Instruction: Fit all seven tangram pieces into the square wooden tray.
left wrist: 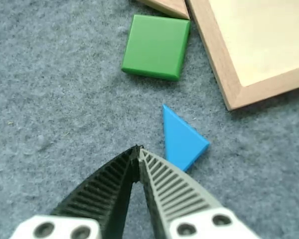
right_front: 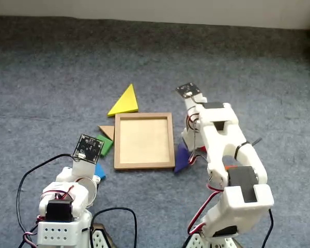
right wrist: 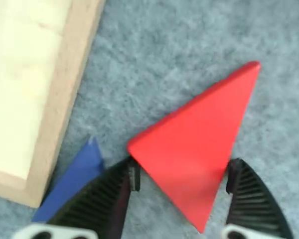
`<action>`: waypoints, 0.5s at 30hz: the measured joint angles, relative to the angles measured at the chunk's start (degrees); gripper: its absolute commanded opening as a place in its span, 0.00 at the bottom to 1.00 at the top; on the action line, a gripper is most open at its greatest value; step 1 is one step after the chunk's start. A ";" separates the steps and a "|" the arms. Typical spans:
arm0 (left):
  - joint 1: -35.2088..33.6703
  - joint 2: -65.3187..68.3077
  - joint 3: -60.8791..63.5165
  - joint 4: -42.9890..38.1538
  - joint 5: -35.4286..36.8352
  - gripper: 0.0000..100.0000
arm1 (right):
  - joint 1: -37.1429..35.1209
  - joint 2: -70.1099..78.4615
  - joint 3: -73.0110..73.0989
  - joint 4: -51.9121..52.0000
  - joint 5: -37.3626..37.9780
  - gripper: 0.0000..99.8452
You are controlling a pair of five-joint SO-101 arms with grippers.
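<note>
Right pincer [right wrist: 183,174] is released, jaws spread wide with the red triangle [right wrist: 197,149] lying flat on the carpet between them. I can't tell if the pads touch its edges. Its long axis runs from under the wrist out ahead, sharp corner pointing away from the pincer. Its longest edge is on the side away from the square wooden tray [right wrist: 65,84]. A blunter corner sits right at the tray-side finger [right wrist: 114,194]. A dark blue piece [right wrist: 74,181] lies just outside that same finger, between it and the tray's corner, narrow end pointing ahead.

Left pincer [left wrist: 138,149] is clenched on nothing, tips together above the carpet. The blue triangle [left wrist: 182,142] lies just beside the grey finger [left wrist: 174,194], a little ahead of the tips, sharp corner aimed ahead. The green square [left wrist: 157,46] is farther ahead and flat. The tray's corner is ahead, off to the grey-finger side, and a tan piece [left wrist: 167,6] is near the green square.

The high view gives me the whole tray with bare floor and the yellow triangle [right_front: 125,102] at its far corner, apex pointing away from the arms. There the right arm [right_front: 222,144] covers most of the red triangle; the right wrist view gives its full outline
</note>
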 measured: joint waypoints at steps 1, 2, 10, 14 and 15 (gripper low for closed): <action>0.00 0.00 0.00 0.00 0.00 0.01 | 0.00 -1.32 0.00 0.00 0.00 0.26; 0.00 0.00 0.00 0.00 0.00 0.01 | 0.00 -2.99 0.00 0.00 0.00 0.26; 0.00 0.00 0.00 0.00 0.00 0.01 | 0.00 -10.11 0.62 0.00 0.00 0.27; 0.00 0.00 0.00 0.00 0.00 0.01 | 0.00 -10.20 0.62 0.00 -2.20 0.27; 0.00 0.00 0.00 0.00 0.00 0.01 | 0.00 -10.20 0.62 0.00 -3.25 0.27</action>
